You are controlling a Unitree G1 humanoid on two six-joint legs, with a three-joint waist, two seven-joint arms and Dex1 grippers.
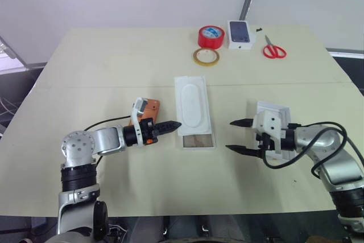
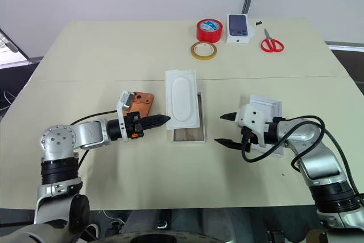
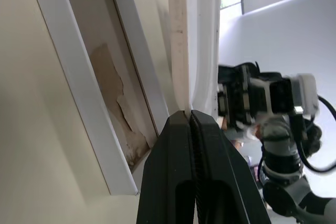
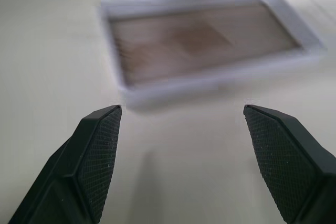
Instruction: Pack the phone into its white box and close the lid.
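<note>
The right tool (image 1: 239, 136), fingers wide apart, faces the white box (image 1: 198, 140), a thin-walled cardboard tray with brownish floor on the cream bench (image 1: 114, 66). A flat white insert (image 1: 192, 105) with an oval recess overlaps the box. The lid (image 2: 272, 108) lies behind this tool. The left tool (image 1: 175, 124), fingers pressed together, points at the insert; the orange phone (image 1: 150, 107) lies behind it. No writing is legible.

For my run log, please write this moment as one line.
phone: on table, left of white box | insert: over box | lid: by right gripper, jaws open | left gripper: jaws shut

Orange phone (image 1: 149, 107) — white box (image 1: 198, 141), brown floor.
</note>
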